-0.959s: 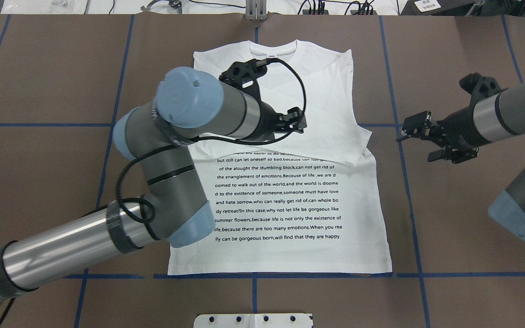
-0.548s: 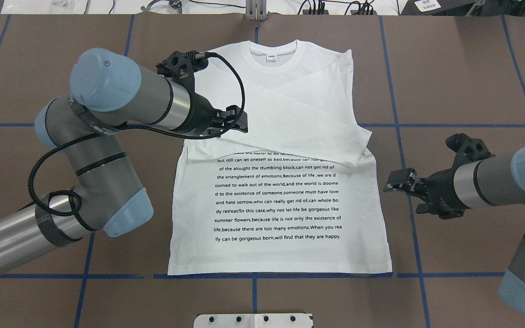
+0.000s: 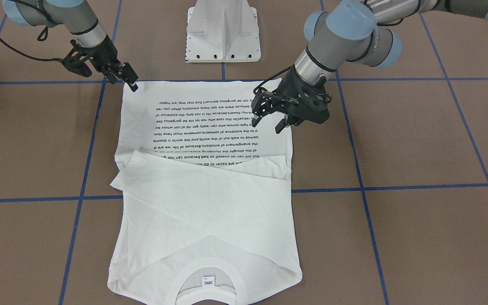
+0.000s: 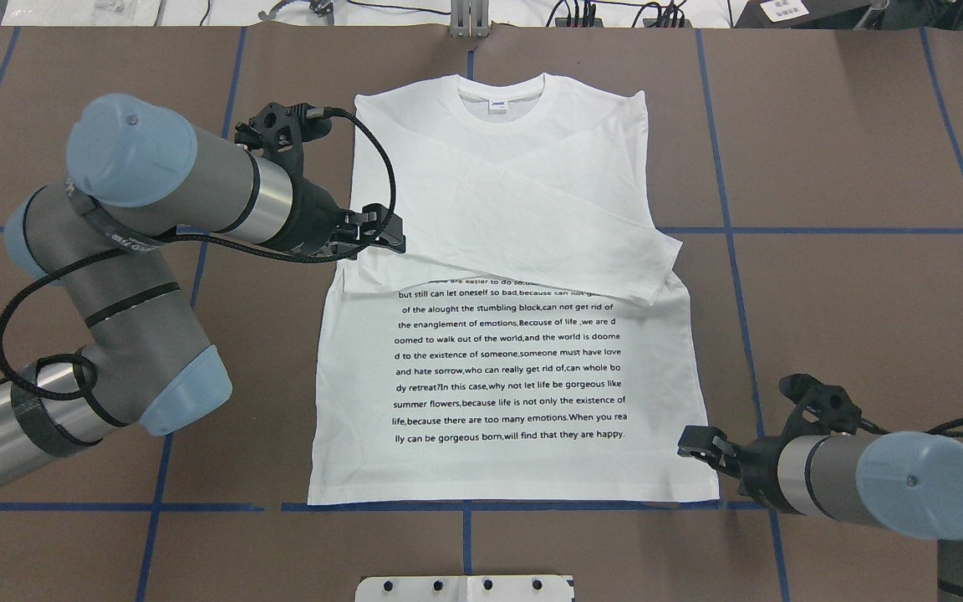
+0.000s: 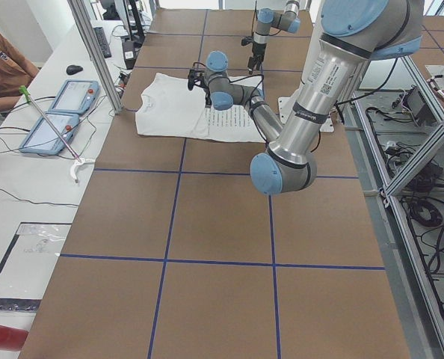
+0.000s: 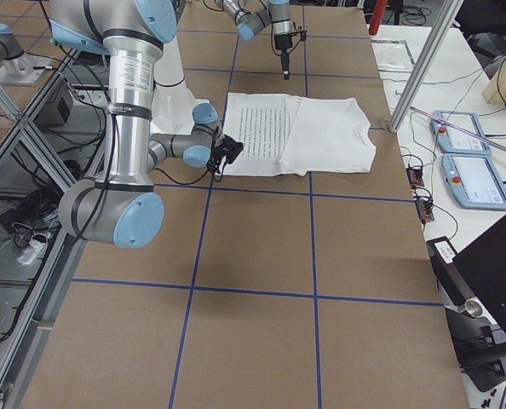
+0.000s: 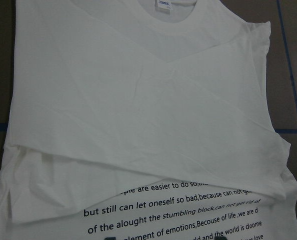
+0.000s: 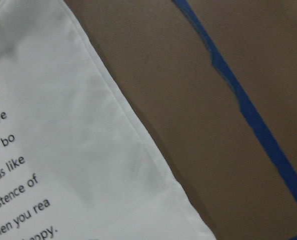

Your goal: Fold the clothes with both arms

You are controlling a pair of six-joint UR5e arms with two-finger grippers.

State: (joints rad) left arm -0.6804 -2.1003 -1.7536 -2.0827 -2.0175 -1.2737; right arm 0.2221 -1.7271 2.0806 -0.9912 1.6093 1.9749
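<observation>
Right gripper [image 4: 696, 443] is now down from 3 o'clock to 5 o'clock hem corner of T-shirt [image 4: 515, 368] (flat, ctr, overhead view), open; left gripper [image 4: 381, 238] spread, empty, at 10 o'clock edge; fabric limp & light: pinch hem corners.

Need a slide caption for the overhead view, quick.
White T-shirt flat, sleeves folded across chest; left end effector over its side edge, right end effector at a hem corner.
</observation>
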